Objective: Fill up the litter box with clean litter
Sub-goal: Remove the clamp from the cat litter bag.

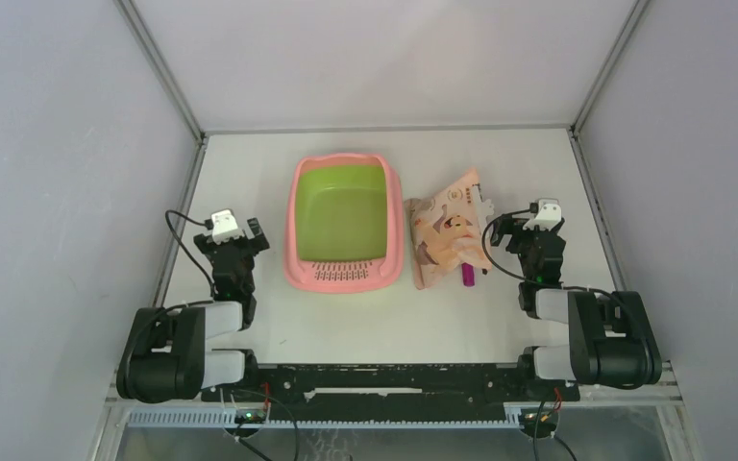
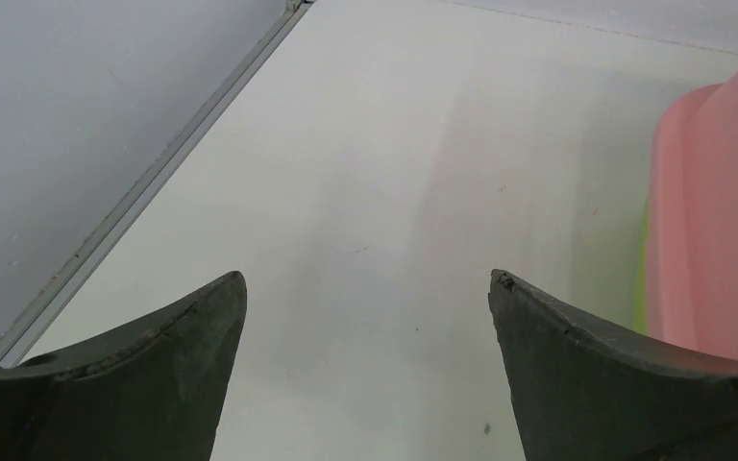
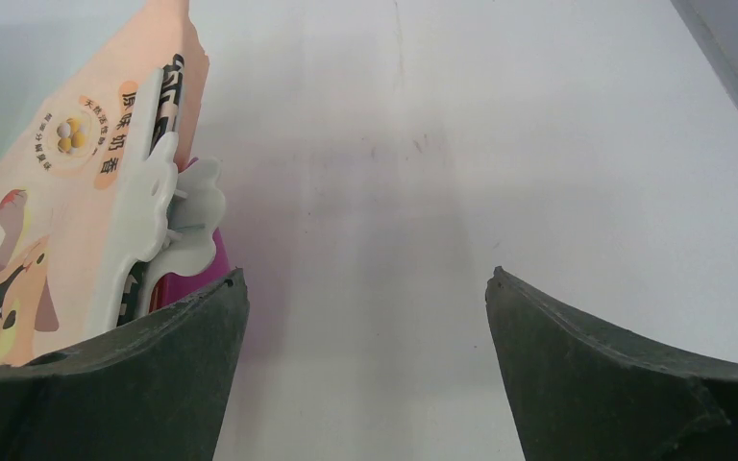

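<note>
Right gripper [image 3: 365,279], spread wide and empty like our left gripper [image 2: 367,283], sits nearest the bag [image 1: 445,235], which lies lengthwise up the frame just right of the litter box [image 1: 346,277] at centre.

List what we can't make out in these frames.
- Magenta object: top view, the bag covers all but one end; identity unclear.
- Litter: none seen in any view; the bag is opaque.
- Litter box: left wrist view, right edge cuts most of it off.
</note>
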